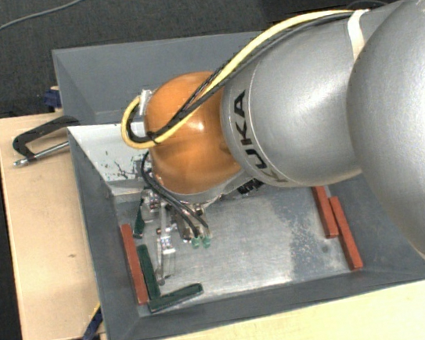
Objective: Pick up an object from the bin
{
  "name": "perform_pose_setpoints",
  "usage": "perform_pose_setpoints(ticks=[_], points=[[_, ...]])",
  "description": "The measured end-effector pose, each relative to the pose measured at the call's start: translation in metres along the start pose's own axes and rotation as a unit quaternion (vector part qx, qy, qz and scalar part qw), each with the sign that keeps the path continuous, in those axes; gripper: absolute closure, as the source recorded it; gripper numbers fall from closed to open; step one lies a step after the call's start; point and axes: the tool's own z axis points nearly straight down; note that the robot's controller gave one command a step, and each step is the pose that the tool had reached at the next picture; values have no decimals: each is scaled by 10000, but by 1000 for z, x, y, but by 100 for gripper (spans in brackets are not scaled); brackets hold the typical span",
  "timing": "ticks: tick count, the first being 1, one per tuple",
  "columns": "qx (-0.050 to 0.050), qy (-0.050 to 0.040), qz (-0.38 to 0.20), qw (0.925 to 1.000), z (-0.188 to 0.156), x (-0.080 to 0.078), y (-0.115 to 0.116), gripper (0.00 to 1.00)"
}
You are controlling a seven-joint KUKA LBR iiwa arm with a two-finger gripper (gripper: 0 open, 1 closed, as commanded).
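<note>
The big silver arm (328, 92) comes in from the right and covers much of the bin (179, 55). It bends down over the left half. A round orange cover (185, 145) sits at its wrist, and a yellow cable (257, 44) runs along the top of the arm and loops by the cover. Under the cover the gripper (163, 250) points down at the bin floor near the left wall. I cannot tell whether it is clenched or loose, and I cannot see anything held in it. The nearest thing is a dark green stick (146, 274), just to the left of the gripper, lying along the left wall. A brown-red stick (134, 264) lies right beside it, closer to the wall. A second green stick (176, 295) lies along the front wall, below the gripper. A white card (103, 154) leans in the back left corner, close to the orange cover. Two more brown-red sticks (338, 226) lie by the right wall, well apart from the gripper. Between them and the gripper the grey floor (271, 243) is bare. On the left side there is little room, with the wall and sticks close by.
</note>
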Motion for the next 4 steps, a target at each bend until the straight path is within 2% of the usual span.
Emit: perform_pose_setpoints(ticks=[1,2,3,4], points=[[40,50,-1665,9860,35,16,-60,0],[32,55,-1532,9882,112,21,-80,0],[22,22,-1537,9881,108,20,-79,0],[16,14,-3163,9487,108,19,-63,0]])
